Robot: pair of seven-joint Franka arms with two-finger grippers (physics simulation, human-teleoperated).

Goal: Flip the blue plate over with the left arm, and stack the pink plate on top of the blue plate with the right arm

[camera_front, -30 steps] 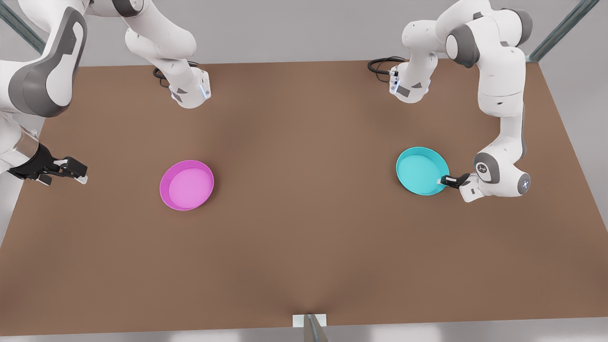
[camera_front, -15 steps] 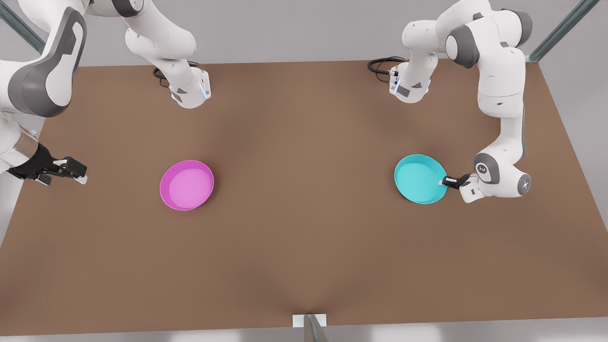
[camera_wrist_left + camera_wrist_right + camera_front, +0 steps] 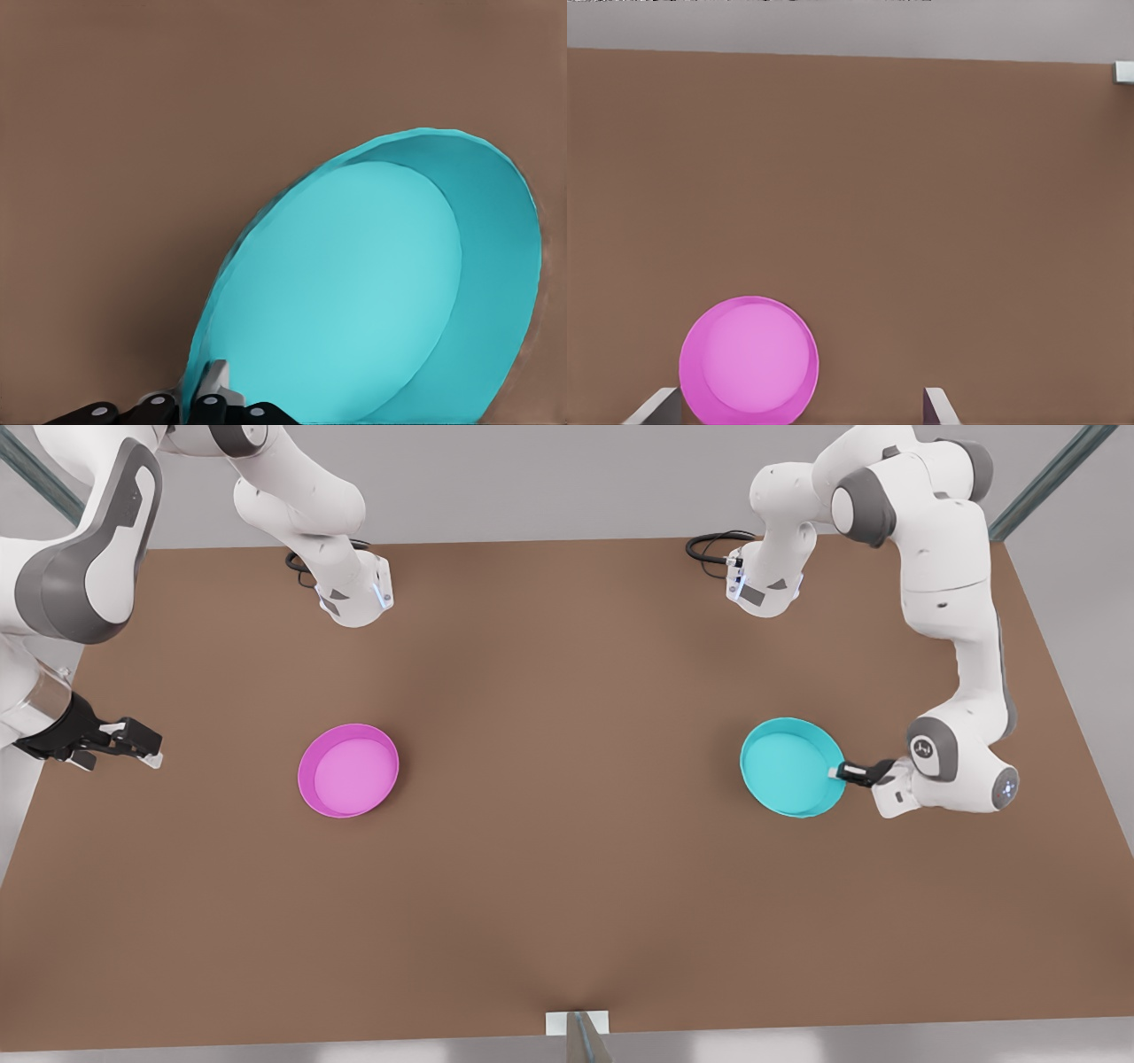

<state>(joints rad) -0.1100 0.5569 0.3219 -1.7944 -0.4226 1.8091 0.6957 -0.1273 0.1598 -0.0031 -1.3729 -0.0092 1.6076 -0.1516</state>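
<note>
My left gripper (image 3: 837,772): clamped on blue plate (image 3: 788,767) rim. My right gripper (image 3: 133,744): spread wide, waiting left of pink plate (image 3: 348,771).

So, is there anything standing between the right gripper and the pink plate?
Nothing visible does. The right gripper waits open at the front view's left edge, and only bare brown table lies between it and the pink plate. The left gripper is far off, shut on the blue plate rim.
</note>
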